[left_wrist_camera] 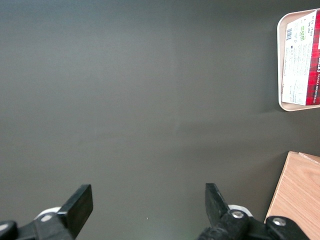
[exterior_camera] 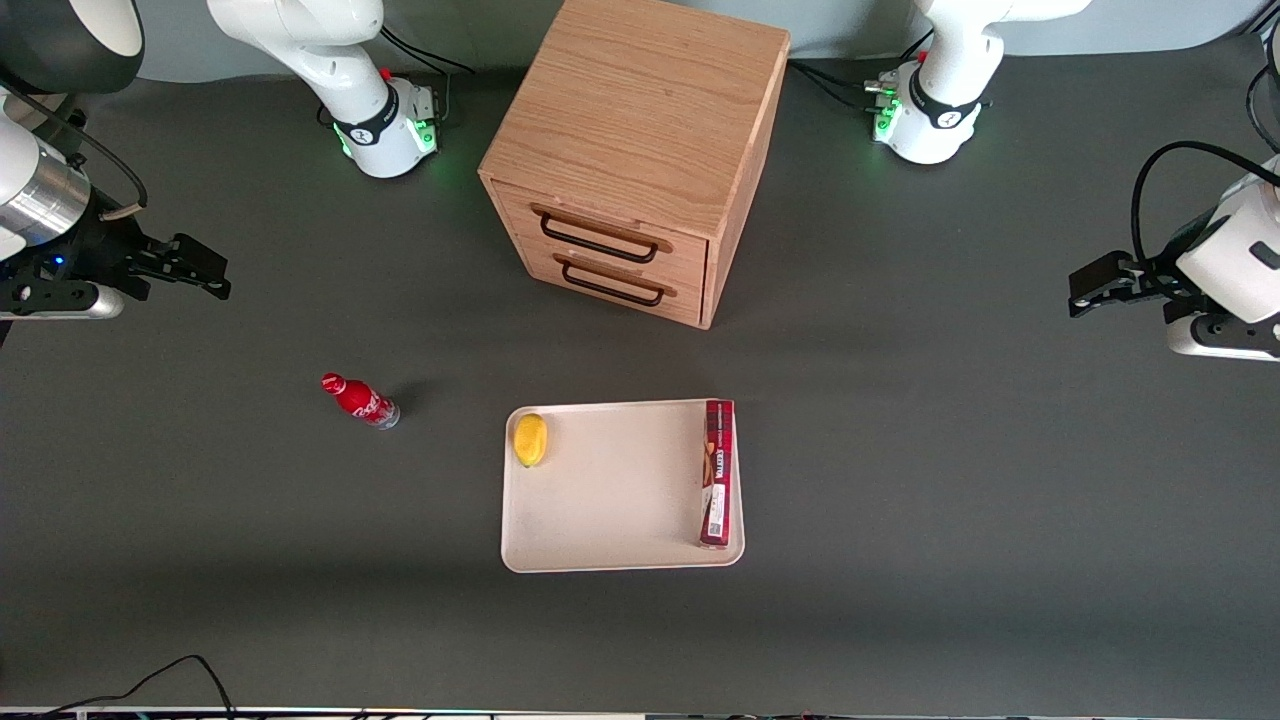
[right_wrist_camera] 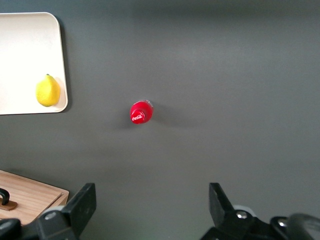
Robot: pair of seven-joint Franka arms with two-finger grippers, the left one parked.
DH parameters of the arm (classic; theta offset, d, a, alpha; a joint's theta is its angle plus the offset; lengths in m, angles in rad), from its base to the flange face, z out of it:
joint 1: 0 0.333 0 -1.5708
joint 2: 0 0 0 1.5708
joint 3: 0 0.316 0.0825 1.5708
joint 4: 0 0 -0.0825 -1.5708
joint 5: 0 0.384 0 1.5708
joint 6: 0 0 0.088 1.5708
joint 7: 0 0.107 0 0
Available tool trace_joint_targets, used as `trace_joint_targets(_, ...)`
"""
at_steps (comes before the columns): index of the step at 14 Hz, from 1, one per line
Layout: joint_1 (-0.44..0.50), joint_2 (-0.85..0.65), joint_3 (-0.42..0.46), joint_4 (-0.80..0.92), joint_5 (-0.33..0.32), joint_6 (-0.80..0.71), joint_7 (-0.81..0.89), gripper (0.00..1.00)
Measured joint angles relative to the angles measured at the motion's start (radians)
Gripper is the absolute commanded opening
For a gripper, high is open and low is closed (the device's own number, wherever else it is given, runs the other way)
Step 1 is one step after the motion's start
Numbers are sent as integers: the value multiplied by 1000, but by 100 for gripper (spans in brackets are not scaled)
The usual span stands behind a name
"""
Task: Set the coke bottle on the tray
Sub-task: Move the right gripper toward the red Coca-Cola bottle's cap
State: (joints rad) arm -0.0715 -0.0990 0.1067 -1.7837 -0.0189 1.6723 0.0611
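Observation:
The coke bottle [exterior_camera: 360, 399] stands upright on the dark table, a small red bottle with white lettering and a red cap, beside the tray toward the working arm's end. In the right wrist view I see its cap from above [right_wrist_camera: 141, 112]. The cream-beige tray [exterior_camera: 620, 490] lies in front of the wooden cabinet; one end of it shows in the right wrist view [right_wrist_camera: 25, 60]. My right gripper [exterior_camera: 200, 272] hovers high above the table, open and empty, farther from the front camera than the bottle; its fingers [right_wrist_camera: 86, 200] stand wide apart.
A yellow lemon [exterior_camera: 530, 439] and a long dark-red box [exterior_camera: 717, 486] lie on the tray. The wooden two-drawer cabinet [exterior_camera: 640, 150] stands mid-table, farther from the front camera than the tray. A cable [exterior_camera: 150, 680] lies at the front table edge.

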Motion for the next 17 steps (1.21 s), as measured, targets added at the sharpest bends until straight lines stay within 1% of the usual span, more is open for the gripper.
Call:
trace_joint_targets(6,-1,17,7,11,2,-6,0,100)
trace_joint_targets(9,-1,79,7,12,11,5,0,100)
trace_joint_targets(10,-1,113,7,12,26,25,1,100)
trace_joint_targets(12,-1,176,7,10,56,84,1,100)
trace_joint_targets(14,-1,227,14,-14,62,172,1,100)
trace_joint_targets(17,1,248,37,-116,62,341,2,98)
